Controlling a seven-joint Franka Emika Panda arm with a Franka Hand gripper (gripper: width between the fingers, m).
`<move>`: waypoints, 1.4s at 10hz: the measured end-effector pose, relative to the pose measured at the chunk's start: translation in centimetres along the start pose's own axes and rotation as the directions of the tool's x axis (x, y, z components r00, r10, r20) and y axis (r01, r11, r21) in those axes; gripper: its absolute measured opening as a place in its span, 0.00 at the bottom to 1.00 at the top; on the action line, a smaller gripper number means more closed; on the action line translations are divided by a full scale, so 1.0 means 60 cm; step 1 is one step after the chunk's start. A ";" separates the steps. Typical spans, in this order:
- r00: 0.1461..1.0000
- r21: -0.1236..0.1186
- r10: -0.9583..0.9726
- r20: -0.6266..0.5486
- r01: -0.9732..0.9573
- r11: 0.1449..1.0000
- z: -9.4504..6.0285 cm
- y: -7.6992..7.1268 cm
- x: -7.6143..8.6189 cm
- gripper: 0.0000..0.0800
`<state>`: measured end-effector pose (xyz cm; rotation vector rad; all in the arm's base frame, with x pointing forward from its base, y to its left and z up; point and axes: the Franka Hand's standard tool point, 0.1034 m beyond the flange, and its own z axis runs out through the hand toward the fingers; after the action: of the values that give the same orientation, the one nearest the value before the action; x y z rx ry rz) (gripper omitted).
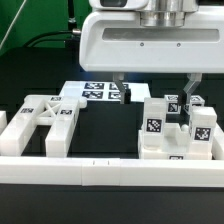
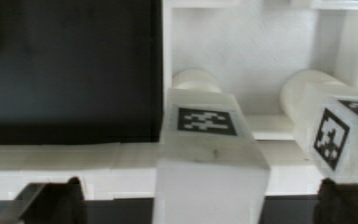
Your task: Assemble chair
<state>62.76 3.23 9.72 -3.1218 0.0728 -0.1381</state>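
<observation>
The chair is in loose white tagged parts. A cross-braced frame [image 1: 45,120] lies at the exterior view's left. Short posts and blocks [image 1: 178,132] stand clustered at the exterior view's right. My gripper [image 1: 154,90] hangs open just above that cluster, one finger on each side of a tagged upright post [image 1: 155,125]. In the wrist view that post [image 2: 206,125] fills the middle between my dark fingertips [image 2: 60,200], with a gap on both sides. A second tagged post [image 2: 336,120] stands close beside it. Nothing is held by my gripper [image 2: 202,208].
The marker board [image 1: 100,92] lies flat behind the parts. A long white border rail [image 1: 110,172] runs along the front, and another rail [image 1: 8,130] closes the exterior view's left side. Black table surface [image 2: 69,80] shows beside the posts.
</observation>
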 end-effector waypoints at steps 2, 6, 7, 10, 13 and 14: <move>0.999 0.015 0.038 0.002 -0.038 0.999 0.003 0.010 0.000 0.81; 0.999 0.006 0.039 -0.001 -0.039 0.999 0.001 0.004 0.002 0.49; 0.999 0.006 0.039 -0.001 -0.039 0.999 0.001 0.004 0.002 0.49; 0.998 0.006 0.059 -0.001 -0.059 0.998 0.001 0.004 0.002 0.49; 0.975 0.008 0.220 0.001 -0.220 0.975 0.002 0.004 0.002 0.35; 0.954 0.009 0.299 0.003 -0.299 0.954 0.002 0.001 0.001 0.35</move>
<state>62.84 3.14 9.59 -3.0527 0.5397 -0.1301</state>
